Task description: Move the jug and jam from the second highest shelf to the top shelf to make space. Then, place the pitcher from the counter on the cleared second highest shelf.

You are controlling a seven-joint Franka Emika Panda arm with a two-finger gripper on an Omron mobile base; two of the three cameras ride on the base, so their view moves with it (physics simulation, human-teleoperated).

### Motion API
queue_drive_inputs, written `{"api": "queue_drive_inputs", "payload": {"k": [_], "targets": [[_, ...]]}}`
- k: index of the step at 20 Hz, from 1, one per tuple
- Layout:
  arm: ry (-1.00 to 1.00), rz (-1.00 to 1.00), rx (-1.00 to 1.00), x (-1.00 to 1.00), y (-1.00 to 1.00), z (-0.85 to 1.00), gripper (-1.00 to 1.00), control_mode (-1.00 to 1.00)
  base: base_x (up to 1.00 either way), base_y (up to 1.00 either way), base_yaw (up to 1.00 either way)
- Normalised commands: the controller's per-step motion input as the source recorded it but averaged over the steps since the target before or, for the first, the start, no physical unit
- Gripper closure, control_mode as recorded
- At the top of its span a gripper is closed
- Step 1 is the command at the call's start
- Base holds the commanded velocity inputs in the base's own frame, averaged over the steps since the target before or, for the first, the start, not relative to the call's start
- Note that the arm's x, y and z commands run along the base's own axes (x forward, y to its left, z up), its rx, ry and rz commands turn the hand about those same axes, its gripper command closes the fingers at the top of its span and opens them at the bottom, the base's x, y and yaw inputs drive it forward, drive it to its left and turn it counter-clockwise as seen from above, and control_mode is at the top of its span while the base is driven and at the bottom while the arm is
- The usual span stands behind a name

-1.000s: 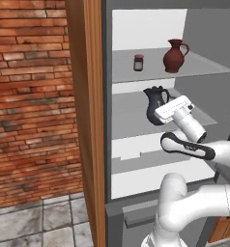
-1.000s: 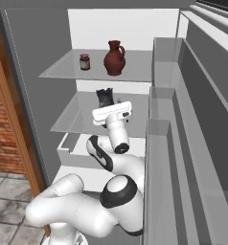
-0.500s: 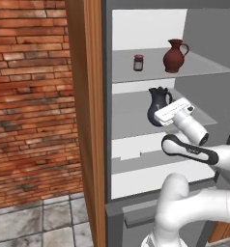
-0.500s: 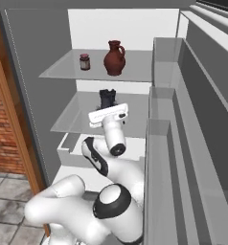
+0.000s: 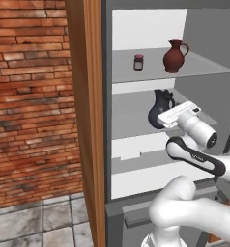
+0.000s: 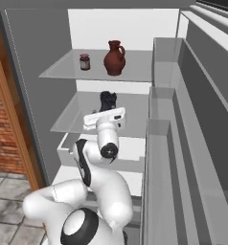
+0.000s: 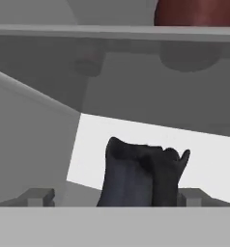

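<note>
Partly hidden: pitcher [image 5: 161, 109] belly behind hand | gripper [image 7: 114, 197] fingertips barely visible

Jug [image 5: 174, 56], jam [image 5: 138, 62] – top shelf [image 5: 204, 70], pitcher [image 5: 160, 109] upright below

The round-bellied red-brown glazed ceramic jug [image 5: 174, 57] looks smooth with a dull sheen. Beside it stands the small glass jar of dark jam [image 5: 138, 62]. Below the jug, the dark blue-black pitcher [image 5: 161, 108] shines glossily on a see-through grey glass shelf.

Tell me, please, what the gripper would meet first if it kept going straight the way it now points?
Probably the pitcher: it stands directly ahead, between the gripper tips. Beyond it is only the cabinet's pale back wall.
</note>
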Motion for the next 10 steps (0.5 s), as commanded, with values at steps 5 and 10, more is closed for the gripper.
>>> {"api": "queue_drive_inputs", "payload": {"k": [5, 10], "targets": [[0.21, -0.14, -0.02, -0.15, 0.06, 0.45, -1.0, -1.0, 0.0, 0.0, 0.0], [0.32, -0.17, -0.04, -0.31, 0.03, 0.35, -1.0, -1.0, 0.0, 0.0, 0.0]]}}
